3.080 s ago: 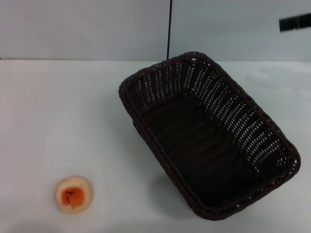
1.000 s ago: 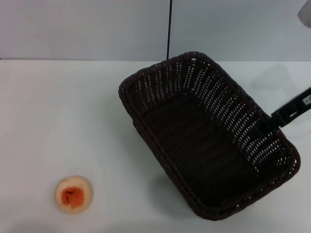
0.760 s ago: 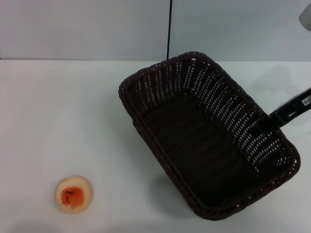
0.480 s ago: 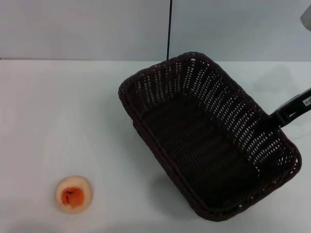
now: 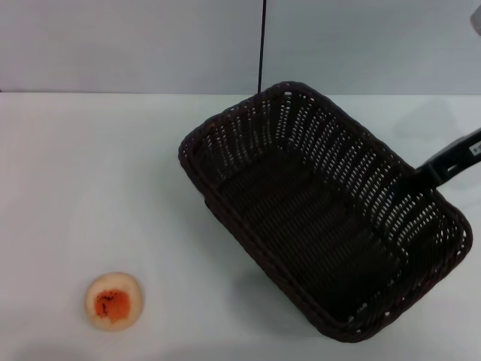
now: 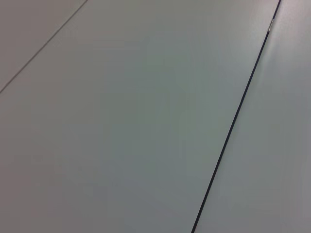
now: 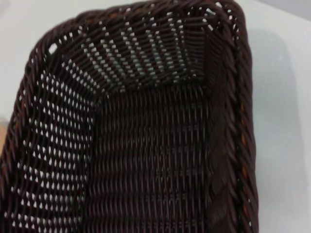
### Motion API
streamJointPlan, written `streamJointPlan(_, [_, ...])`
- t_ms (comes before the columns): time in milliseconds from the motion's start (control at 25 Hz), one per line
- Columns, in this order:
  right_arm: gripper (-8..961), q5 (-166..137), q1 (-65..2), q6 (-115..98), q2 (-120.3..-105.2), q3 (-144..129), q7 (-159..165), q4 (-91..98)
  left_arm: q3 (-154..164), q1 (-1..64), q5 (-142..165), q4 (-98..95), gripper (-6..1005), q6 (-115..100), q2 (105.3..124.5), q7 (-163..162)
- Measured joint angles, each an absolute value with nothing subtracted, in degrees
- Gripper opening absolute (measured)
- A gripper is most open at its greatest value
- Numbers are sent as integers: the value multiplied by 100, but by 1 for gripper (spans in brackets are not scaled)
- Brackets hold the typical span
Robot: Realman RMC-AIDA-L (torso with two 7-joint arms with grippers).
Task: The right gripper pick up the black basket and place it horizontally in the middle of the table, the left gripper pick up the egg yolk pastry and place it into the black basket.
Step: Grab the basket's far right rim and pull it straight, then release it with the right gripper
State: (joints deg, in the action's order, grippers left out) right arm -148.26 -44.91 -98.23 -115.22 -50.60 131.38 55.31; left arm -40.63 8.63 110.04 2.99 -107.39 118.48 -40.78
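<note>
The right end effector [image 5: 421, 174], a slim black arm end with a small white label, meets the braided rim of the large dark woven wicker basket [image 5: 319, 218] on its far right long side. It looks clamped on that rim, though the fingertips are lost against the dark weave, so I say this with some doubt. The basket lies askew on the plain white surface [image 5: 90, 173], right of centre, one corner pointing toward the back edge.

The chief risk is the hold itself — a grip on one long side leaves the weight hanging off-centre, so the basket may tilt, swing or slip out as it turns toward horizontal. The flexible rim could also bend rather than carry the load.

The small round cream pastry with an orange-red patch [image 5: 113, 301] sits well apart, near the front left — a wide swing could still reach it. The left end effector is out of view.
</note>
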Motion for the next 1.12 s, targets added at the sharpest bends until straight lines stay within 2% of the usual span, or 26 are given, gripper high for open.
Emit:
streamJointPlan(160, [189,-14412,-4465,-9831,-11424,-5043,13094,5503,-4082,870,11001,299,723,-10706,11847,-4078])
streamJointPlan(240, [188,-14050,-4443,-9871,-11284,-4926,13063,5371,-4085,882,10998,299,723,-10671,11844,-4078])
streamJointPlan(280, [188,-14050,-4443,-9871,-11284,-4926,13063,5371,-4087,895,10995,298,723,-10662,11841,-4078])
streamJointPlan(440, [187,-13623,-4388,-9884,-11091,-4794,12894,5149,-4094,952,10986,298,723,-10660,11839,-4078])
streamJointPlan(560, [186,-13465,-4383,-9910,-11037,-4686,12798,5086,-4100,982,10986,296,723,-10657,11839,-4078])
streamJointPlan(640, [186,-13141,-4383,-10027,-10940,-4513,12593,5001,-4103,994,10983,296,723,-10653,11838,-4078])
streamJointPlan(840, [195,-12911,-4425,-10075,-10830,-4463,12230,4980,-4108,1001,10974,299,723,-10652,11839,-4078])
streamJointPlan(1120, [207,-12765,-4630,-10123,-10828,-4471,11238,5018,-4099,1002,10978,299,722,-10673,11839,-4078])
